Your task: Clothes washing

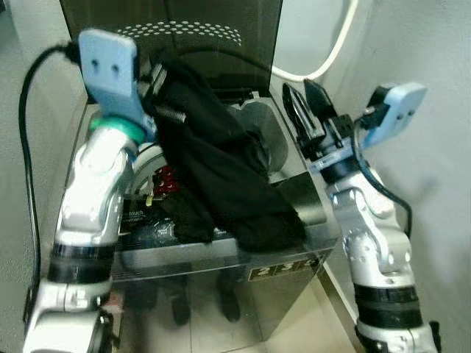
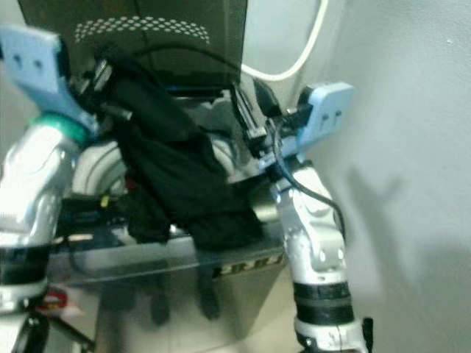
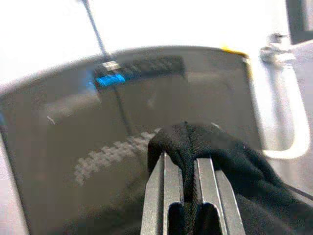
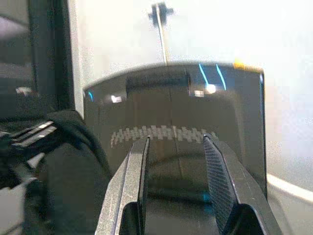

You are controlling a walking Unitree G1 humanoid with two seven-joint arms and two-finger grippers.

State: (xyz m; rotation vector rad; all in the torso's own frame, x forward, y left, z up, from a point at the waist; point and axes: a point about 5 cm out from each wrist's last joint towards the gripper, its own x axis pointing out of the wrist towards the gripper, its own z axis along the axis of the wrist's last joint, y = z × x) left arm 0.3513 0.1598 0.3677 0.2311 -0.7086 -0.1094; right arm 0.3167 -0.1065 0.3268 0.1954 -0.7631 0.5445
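One top-loading washing machine (image 1: pixel 294 198) stands before the robot, its dark lid (image 1: pixel 243 29) raised at the far side and its drum opening (image 1: pixel 154 165) on the left, where something red shows inside. One black garment (image 1: pixel 221 184) is the task's thing: it hangs from high on the left, drapes down over the opening and spills to the right across the machine's near top edge. One white hose (image 1: pixel 331 51) curves along the far wall. Two grippers are up. The left gripper (image 3: pixel 188 171) is raised above the machine's left side with its fingers clamped together on a fold of the garment. The right gripper (image 1: pixel 309 110) is held over the machine's right side, near the lid, its fingers (image 4: pixel 215 186) apart with nothing between them.

The step in hand looks like dropping the garment into the drum. To do it well, the left arm should carry the cloth clear over the opening before letting go, since much of it lies on the rim and could slide down outside. The free right gripper could push the trailing part in.
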